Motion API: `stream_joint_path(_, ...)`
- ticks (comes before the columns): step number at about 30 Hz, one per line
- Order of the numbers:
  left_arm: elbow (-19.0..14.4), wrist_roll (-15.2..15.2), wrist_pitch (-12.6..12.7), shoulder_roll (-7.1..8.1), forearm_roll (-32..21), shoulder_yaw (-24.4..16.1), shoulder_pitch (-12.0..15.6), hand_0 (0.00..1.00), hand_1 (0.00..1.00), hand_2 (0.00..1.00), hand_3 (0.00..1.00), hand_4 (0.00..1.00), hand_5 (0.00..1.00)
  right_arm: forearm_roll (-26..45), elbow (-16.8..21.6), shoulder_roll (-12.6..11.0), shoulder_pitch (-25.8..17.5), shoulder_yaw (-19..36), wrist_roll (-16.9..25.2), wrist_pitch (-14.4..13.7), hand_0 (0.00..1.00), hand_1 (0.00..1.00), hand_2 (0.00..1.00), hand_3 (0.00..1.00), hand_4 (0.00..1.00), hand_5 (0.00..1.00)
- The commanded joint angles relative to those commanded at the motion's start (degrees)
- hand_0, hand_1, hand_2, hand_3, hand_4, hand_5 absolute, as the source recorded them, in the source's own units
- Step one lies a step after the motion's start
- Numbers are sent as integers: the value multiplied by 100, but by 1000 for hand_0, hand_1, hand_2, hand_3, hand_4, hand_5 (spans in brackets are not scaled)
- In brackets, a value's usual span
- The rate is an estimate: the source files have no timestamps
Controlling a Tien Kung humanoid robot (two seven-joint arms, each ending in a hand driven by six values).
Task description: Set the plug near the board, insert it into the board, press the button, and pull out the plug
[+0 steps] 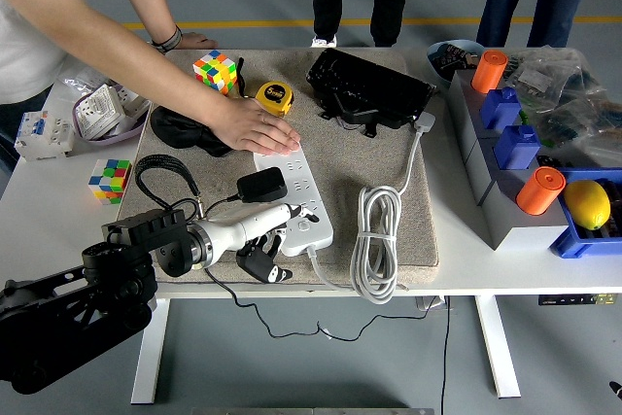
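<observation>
1. The robot's left hand [264,245] reaches in from the lower left and sits at the near end of the white power strip [292,187]. Its index finger is stretched out over the strip's near end and the other fingers [255,264] are curled; I cannot tell for certain whether they grip anything.
2. Just beyond the hand, a black plug adapter [262,184] sits on the strip, jutting out past its left edge. It looks seated in a socket. A thin black cord [160,167] loops away from it to the left.
3. The adapter looks small, light and rigid, with smooth plastic sides that could slip. I would judge the best hold to be across its blocky body, not on the cord, which is limp and would give no control.
4. The power strip is long, stiff and light, so it may slide when pushed or pulled. A person's hand [255,129] presses flat on its far end, seemingly steadying it.
5. The strip's own thick white cable [374,240] lies coiled to the right on the beige mat [408,230].
6. Farther back on the surface [58,201] sit a yellow tape measure [275,96], two colourful puzzle cubes [216,70] and a black case [369,86].
7. The robot's right hand is not visible.
</observation>
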Motion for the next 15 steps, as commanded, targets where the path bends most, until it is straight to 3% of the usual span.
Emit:
stream_joint_path(6,274,56,-33,-137,74,91,-129,43,111,176,918,774,2,3,-4,12,-6,34,1,1,602,591,580,548,889,296)
stream_joint_path(15,429,109,-71,-191,107,143,-185,43,110,177,910,773,2,2,-2,18,-20,80,4,-2,603,590,580,548,890,296)
